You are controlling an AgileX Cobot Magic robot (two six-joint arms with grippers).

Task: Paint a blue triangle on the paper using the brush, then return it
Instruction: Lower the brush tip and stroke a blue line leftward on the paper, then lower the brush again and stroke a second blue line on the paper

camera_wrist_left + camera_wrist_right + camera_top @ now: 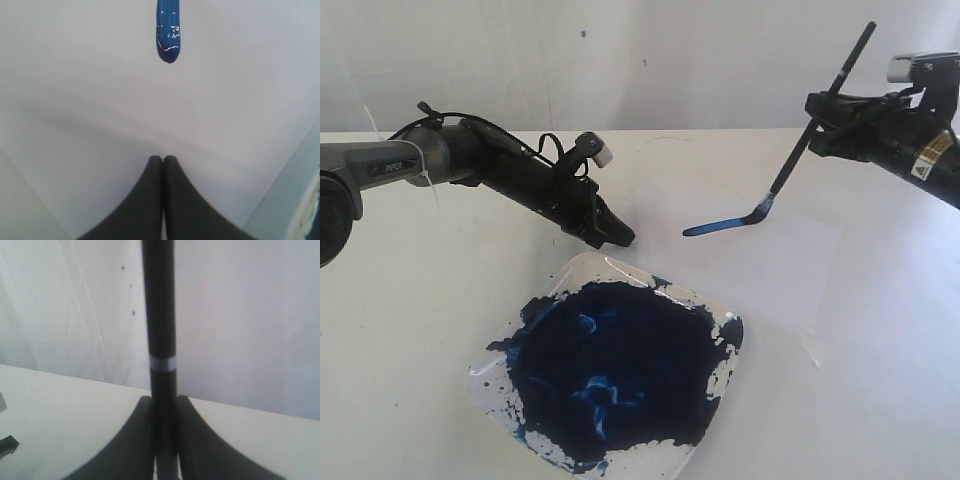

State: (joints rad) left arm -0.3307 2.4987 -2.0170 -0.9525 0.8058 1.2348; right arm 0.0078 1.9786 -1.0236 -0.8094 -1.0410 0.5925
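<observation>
My right gripper [823, 112] is shut on the brush [817, 122], clamping the black handle [159, 315] just below its pale band [163, 363]. The brush slants down to the left, and its blue bristles [760, 212] touch the white paper [775, 270]. One short blue stroke [715, 226] runs left from the bristles; no full blue triangle shows. My left gripper [618, 236] is shut and empty, its tips [163, 159] down at the paper's corner beside the tray. From the left wrist, the stroke's rounded end [168, 35] lies ahead on the paper [100, 100].
A clear square tray [720, 385] covered with dark blue paint [610, 370] sits in front of the paper, close under the left gripper; its edge [307, 210] shows in the left wrist view. The cream table [410, 330] stretches around, with a white wall behind.
</observation>
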